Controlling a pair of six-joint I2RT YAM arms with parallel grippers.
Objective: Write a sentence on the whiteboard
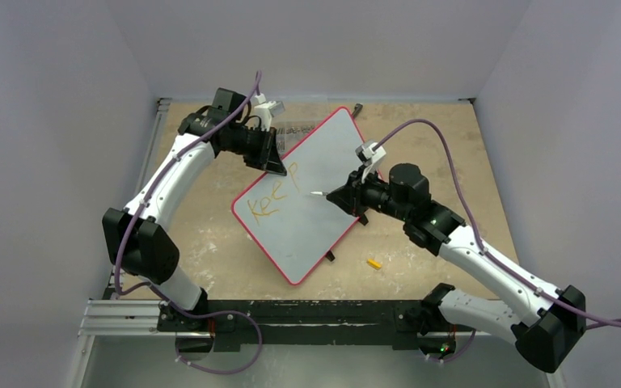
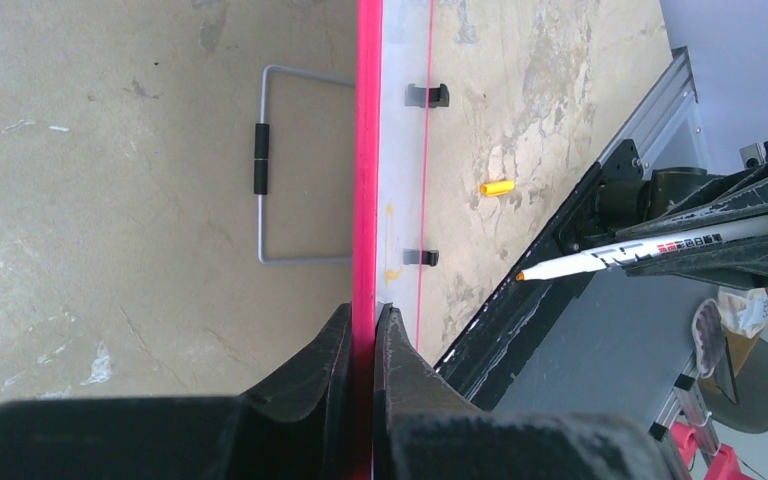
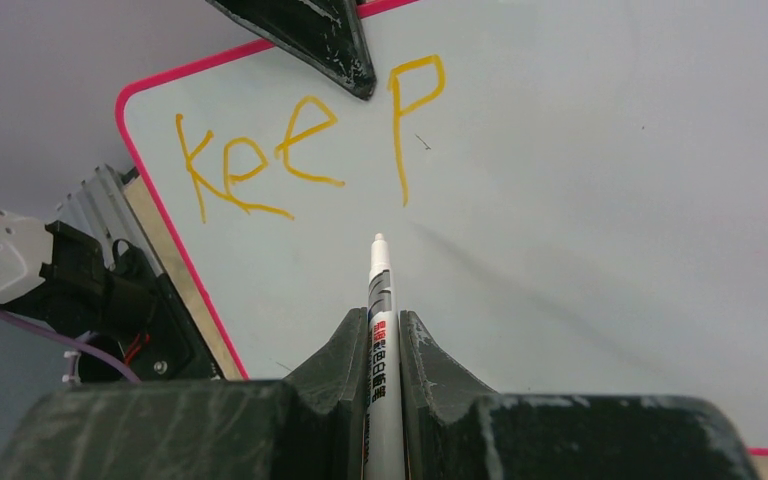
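Observation:
The whiteboard point(image 1: 327, 158) stands tilted in the middle of the table, its red frame held by my left gripper point(image 1: 280, 166) at the upper left edge. In the left wrist view, that gripper point(image 2: 365, 312) is shut on the red frame point(image 2: 366, 150). The sentence point(image 1: 268, 198) reads "Keep" in orange; it also shows in the right wrist view point(image 3: 300, 150). My right gripper point(image 1: 343, 196) is shut on the white marker pen point(image 1: 317, 193). In the right wrist view, the pen point(image 3: 378, 290) sticks out between the jaws of the gripper point(image 3: 382, 318), its tip a little off the board below the "p".
A yellow pen cap point(image 1: 373, 263) lies on the table right of the board's near corner, also in the left wrist view point(image 2: 497, 187). A wire stand point(image 2: 270, 170) lies behind the board. A small black object point(image 1: 358, 109) sits at the back. Black feet point(image 2: 427, 95) line the board's edge.

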